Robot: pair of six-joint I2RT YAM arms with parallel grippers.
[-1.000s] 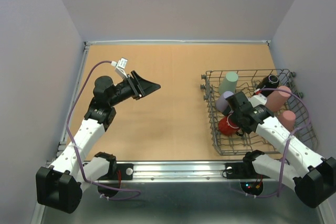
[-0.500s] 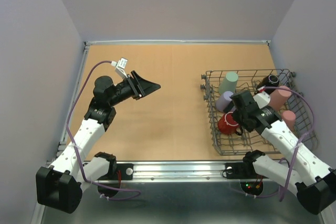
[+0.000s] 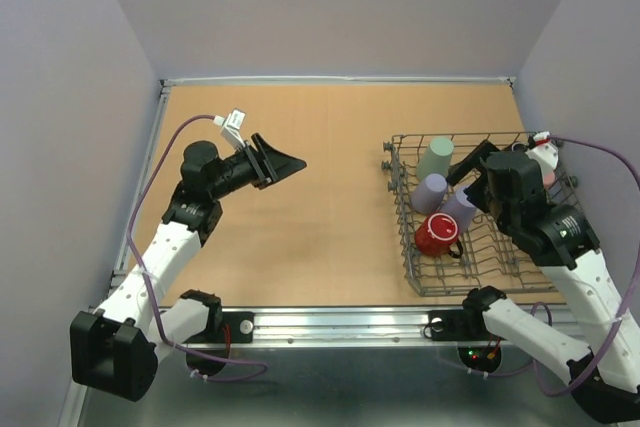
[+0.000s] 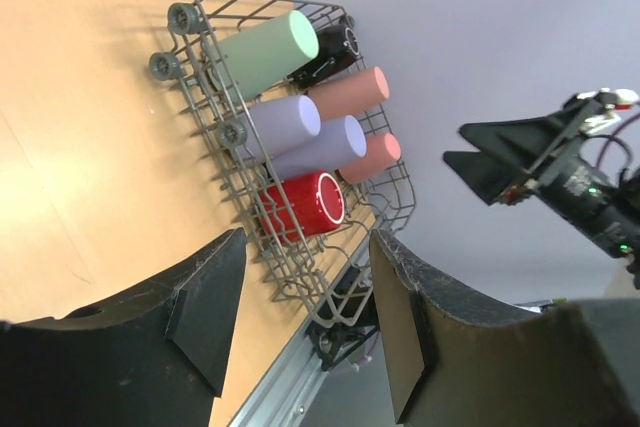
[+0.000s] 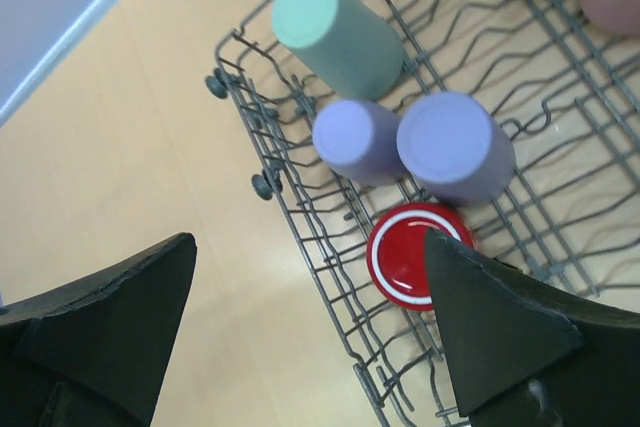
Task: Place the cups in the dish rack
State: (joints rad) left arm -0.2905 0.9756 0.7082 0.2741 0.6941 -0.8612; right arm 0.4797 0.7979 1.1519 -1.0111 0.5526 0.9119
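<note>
Rack (image 3: 404,237) beside table's (image 3: 330,137) right edge; left end effector (image 3: 286,163), right end effector (image 3: 472,163) both released.

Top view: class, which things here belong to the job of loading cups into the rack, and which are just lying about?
Job:
rack
green cup
lavender cups
pink cups
red mug
dark mug
All seven already sit in the rack.

Just there:
table
rail at its near edge
</note>
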